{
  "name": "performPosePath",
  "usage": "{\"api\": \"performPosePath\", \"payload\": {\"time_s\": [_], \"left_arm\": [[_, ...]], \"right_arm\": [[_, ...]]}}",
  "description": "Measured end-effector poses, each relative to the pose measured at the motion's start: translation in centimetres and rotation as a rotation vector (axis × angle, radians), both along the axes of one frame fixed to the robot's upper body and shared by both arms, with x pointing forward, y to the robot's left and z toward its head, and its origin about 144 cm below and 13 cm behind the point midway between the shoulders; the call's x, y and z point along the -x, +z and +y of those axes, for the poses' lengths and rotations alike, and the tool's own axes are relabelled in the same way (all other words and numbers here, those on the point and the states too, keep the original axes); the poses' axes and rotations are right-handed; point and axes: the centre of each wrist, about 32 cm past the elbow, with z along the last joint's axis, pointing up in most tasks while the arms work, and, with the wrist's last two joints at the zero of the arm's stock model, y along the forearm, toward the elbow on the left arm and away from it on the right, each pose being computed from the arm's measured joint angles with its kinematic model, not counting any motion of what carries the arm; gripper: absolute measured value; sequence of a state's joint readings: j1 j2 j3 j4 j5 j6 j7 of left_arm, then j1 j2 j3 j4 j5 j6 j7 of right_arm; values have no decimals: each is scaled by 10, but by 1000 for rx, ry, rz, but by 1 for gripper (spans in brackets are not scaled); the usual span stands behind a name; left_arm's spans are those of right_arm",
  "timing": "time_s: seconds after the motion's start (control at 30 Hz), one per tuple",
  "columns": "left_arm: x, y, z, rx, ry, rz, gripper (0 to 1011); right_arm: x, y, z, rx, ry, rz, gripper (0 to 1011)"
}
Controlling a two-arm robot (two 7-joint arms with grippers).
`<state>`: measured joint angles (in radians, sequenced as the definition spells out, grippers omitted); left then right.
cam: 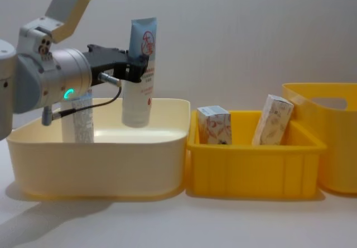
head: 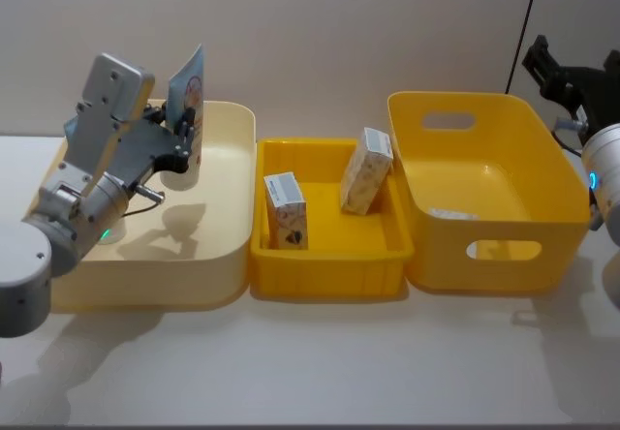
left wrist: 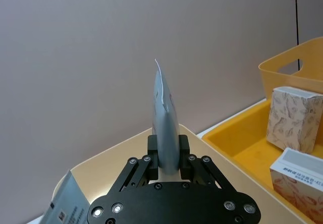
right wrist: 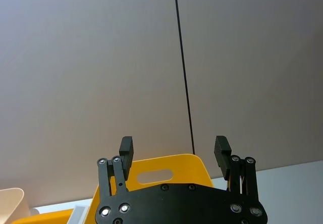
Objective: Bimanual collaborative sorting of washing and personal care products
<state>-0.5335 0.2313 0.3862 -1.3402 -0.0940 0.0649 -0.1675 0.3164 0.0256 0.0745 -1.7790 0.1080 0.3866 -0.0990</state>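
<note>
Lab-like test setup, bare white table [head: 310, 377], plain grey wall [head: 339, 33]

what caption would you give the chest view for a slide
Left tool holds a squeeze tube upright over the cream tub; cartons sit in the yellow tray beside it

left arm comes in left of the yellow tray [head: 329, 270], wrist about level. left end effector [cam: 136, 69] sits above rim height, clamped on an upright squeeze tube [cam: 136, 103]. right end effector [right wrist: 175, 151] hangs high, far right of the tray, jaws wide apart.
</note>
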Motion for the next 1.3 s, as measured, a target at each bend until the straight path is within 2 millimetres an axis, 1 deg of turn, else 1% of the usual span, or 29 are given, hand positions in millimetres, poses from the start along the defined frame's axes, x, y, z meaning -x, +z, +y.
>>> {"api": "performPosePath", "payload": {"time_s": [0.3, 0.7, 1.1, 1.13, 1.3], "left_arm": [[-6, 10, 0, 22, -26, -33, 226], [-20, 30, 2, 58, -133, -73, 226], [-43, 63, 3, 84, -310, -126, 226], [-43, 63, 3, 84, -310, -126, 226], [-54, 79, 3, 92, -387, -151, 226]], "right_arm": [[0, 0, 0, 0, 0, 0, 1001], [-4, 1, -1, 12, 21, -24, 1001], [-19, 5, -1, 48, 149, -95, 1001], [-20, 5, -1, 50, 162, -99, 1001], [-25, 7, 0, 71, 234, -112, 1001]]}}
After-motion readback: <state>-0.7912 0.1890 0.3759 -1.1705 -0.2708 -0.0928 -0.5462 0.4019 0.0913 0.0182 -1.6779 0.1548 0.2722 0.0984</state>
